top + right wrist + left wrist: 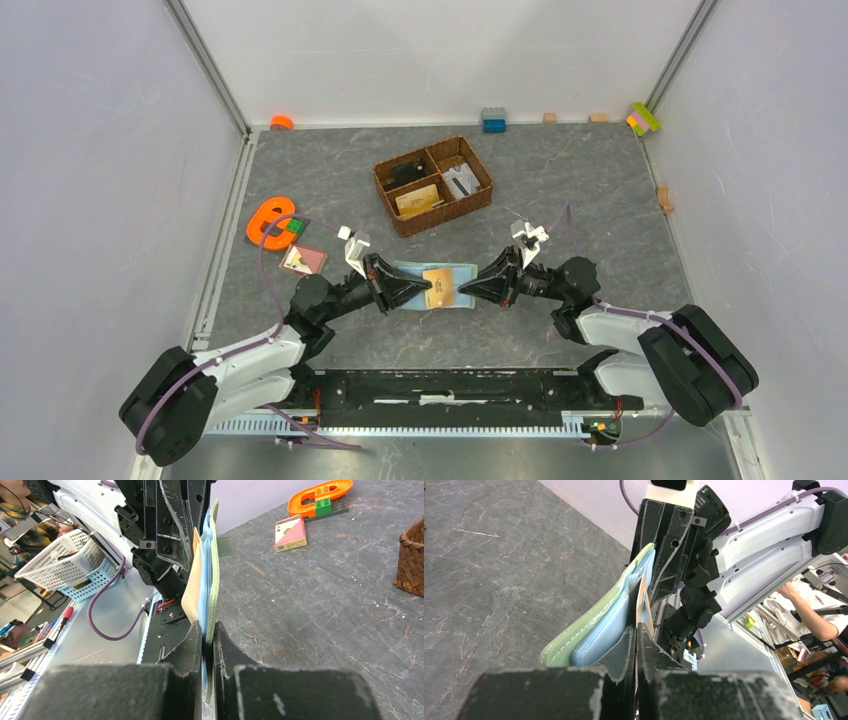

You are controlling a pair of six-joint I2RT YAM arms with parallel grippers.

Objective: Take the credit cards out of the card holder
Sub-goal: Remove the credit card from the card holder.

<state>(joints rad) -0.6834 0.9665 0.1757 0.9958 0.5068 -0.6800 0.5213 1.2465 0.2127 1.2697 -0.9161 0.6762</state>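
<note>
In the top view, an orange letter-e shape lies at the left of the grey table with a green brick touching it. Just below these is a pinkish-red rectangle; the right wrist view shows it is a pack of playing cards.

The left gripper reaches in from the lower left to the middle of the frame. Its jaws are pressed together on the left edge of the tan credit card. The left wrist view shows the card's thin edge running down into the gap between the fingers, with the holder's blue and green leaves lying outside the jaw.

The card holder hangs open between the two arms at frame centre, its pale blue inside facing up and the card lying across its middle.

The right gripper comes in from the lower right. It is narrowed onto the holder's right edge: the right wrist view shows the green and blue leaves pinched between its fingers.

A wicker basket sits above centre, well apart from the grippers.
</note>
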